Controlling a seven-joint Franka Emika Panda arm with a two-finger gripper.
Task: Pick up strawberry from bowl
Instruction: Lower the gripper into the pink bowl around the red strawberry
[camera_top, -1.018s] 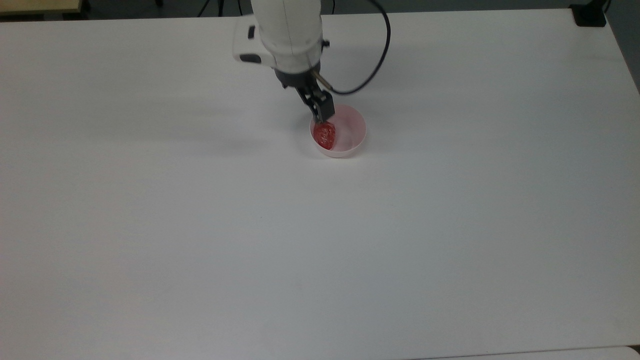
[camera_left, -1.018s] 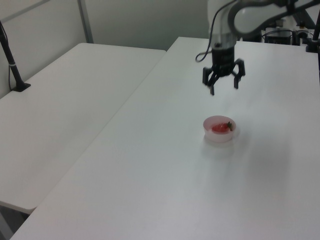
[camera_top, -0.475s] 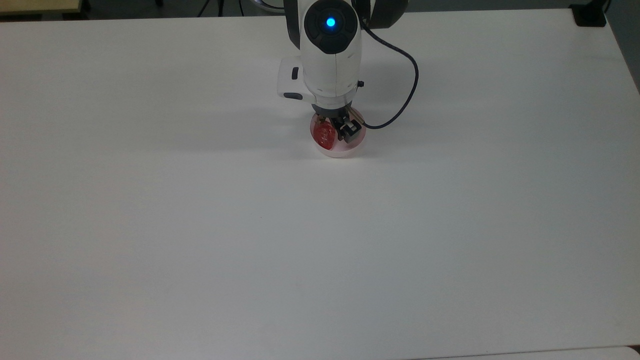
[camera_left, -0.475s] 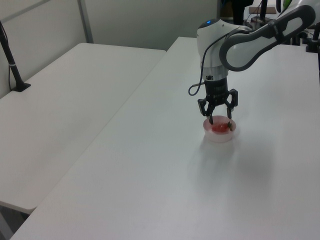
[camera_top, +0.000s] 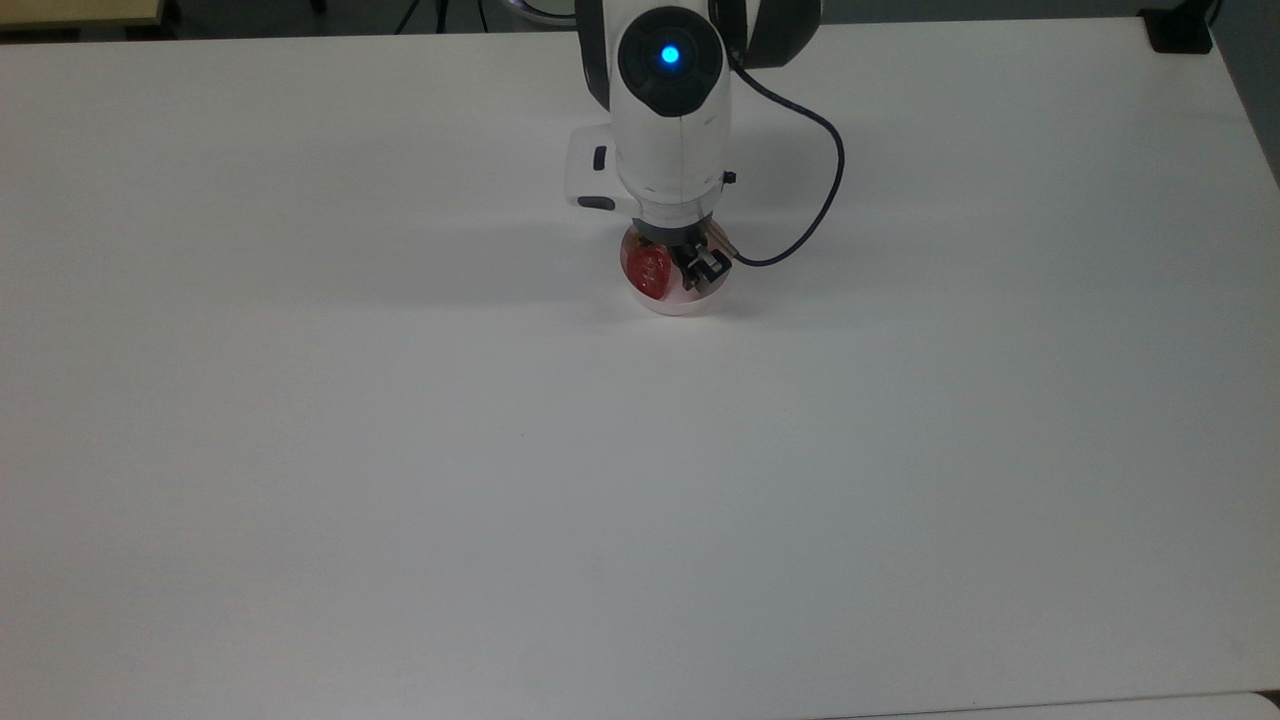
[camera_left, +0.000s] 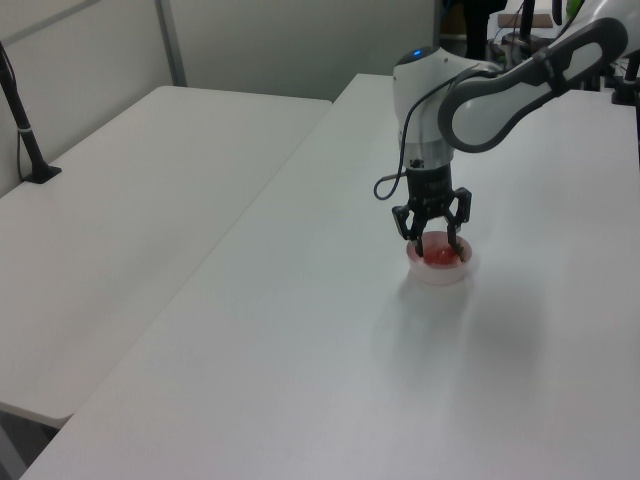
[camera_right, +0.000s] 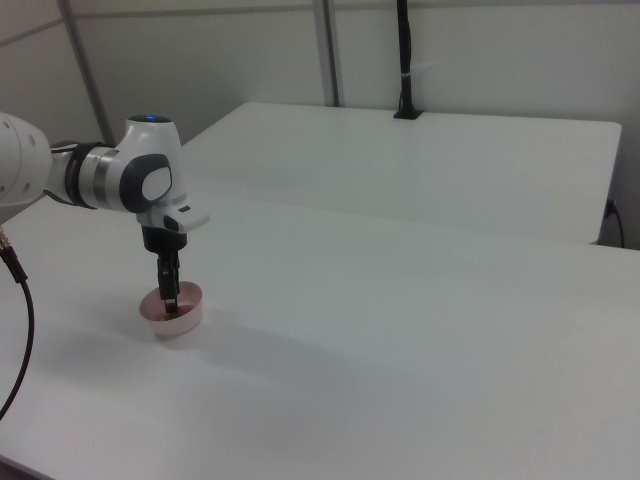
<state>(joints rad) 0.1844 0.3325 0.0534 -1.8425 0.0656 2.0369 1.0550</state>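
Top view: strawberry (camera_top: 648, 270) inside pink bowl (camera_top: 680, 300).

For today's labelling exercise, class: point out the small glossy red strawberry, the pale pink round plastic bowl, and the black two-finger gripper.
Small glossy red strawberry (camera_top: 649, 270): top view, on its red body.
Pale pink round plastic bowl (camera_left: 443, 275): left view, on its near outer wall.
Black two-finger gripper (camera_left: 436, 244): left view, midway between its fingertips.

A wide white table (camera_top: 400, 450); a second white table (camera_left: 130, 200) beside it; a black post (camera_right: 405, 60) on the far one.
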